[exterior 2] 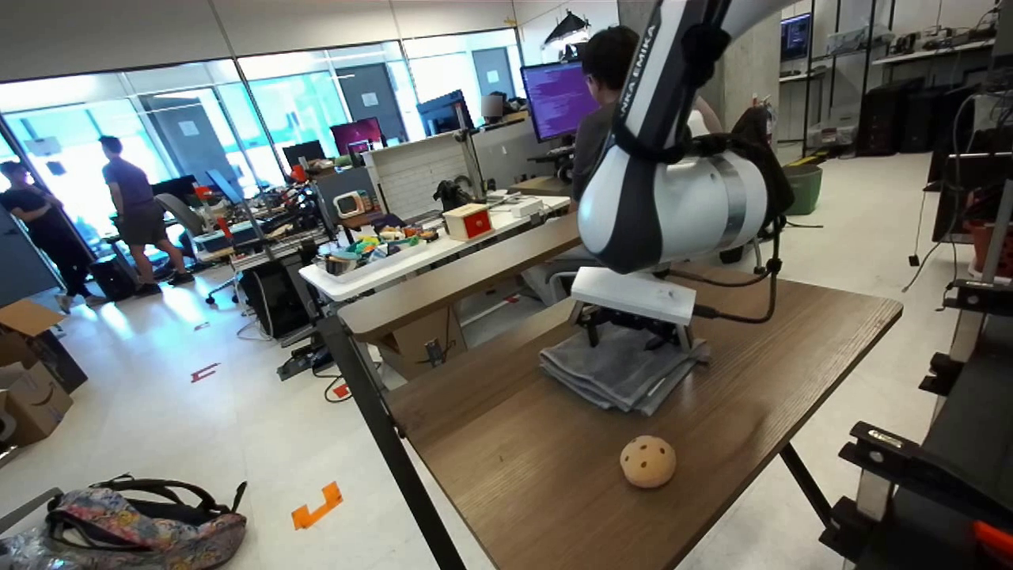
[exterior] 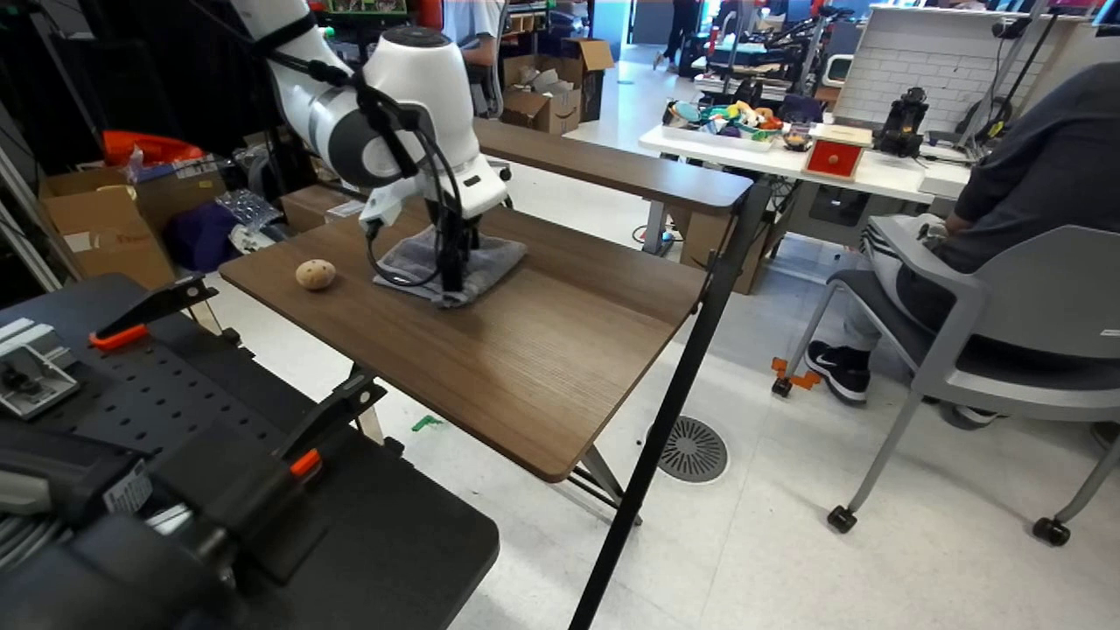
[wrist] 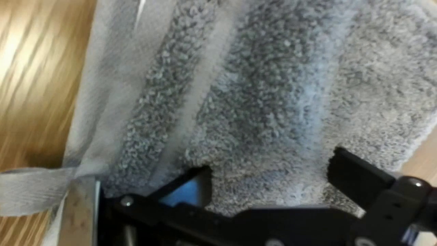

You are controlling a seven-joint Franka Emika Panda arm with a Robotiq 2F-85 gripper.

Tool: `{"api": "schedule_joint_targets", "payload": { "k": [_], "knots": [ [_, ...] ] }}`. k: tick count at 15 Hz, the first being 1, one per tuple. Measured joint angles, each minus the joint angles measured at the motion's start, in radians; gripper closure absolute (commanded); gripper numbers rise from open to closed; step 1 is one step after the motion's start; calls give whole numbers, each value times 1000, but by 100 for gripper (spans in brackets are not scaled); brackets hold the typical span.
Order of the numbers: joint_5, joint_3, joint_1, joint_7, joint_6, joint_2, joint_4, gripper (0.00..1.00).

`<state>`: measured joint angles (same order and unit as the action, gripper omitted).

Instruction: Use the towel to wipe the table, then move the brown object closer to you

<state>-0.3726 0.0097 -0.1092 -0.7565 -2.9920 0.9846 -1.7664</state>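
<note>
The grey folded towel (exterior: 494, 258) lies on the brown wood-grain table (exterior: 525, 359), in layers and slightly creased, as both exterior views show. Directly over it my gripper (wrist: 269, 172) points down, its jaws spread wide. Towel cloth fills the space below and between the black fingers (wrist: 356, 176), with no pinched fold visible there. The fingertips touch the cloth. The brown object (exterior 2: 648, 462), a small round tan lump with dark spots, rests on the bare tabletop apart from the towel (exterior 2: 609, 380). It is outside the wrist view.
A black workbench with clamps (exterior: 328, 411) runs along one long side of the table. At the table's end, a slanted black post (exterior: 674, 411) rises past its edge. A narrower raised brown shelf (exterior: 612, 166) stands along the opposite side. Someone sits in a chair (exterior: 1032, 289) farther off.
</note>
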Motion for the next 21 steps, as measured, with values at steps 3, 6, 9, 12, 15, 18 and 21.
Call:
{"api": "schedule_joint_targets", "payload": {
  "k": [3,6,9,12,15,18,21],
  "knots": [
    [-12,11,-62,-14,-29,8,4,0],
    [-12,-17,-66,-36,-30,18,19,0],
    [-12,-82,-48,-46,-30,30,32,0],
    [-5,-156,-13,-27,-30,34,21,0],
    [2,-174,27,46,-33,21,-9,0],
    [1,-118,70,150,-104,-35,-85,0],
    [-8,18,150,246,-237,-148,-187,0]
  ]
}}
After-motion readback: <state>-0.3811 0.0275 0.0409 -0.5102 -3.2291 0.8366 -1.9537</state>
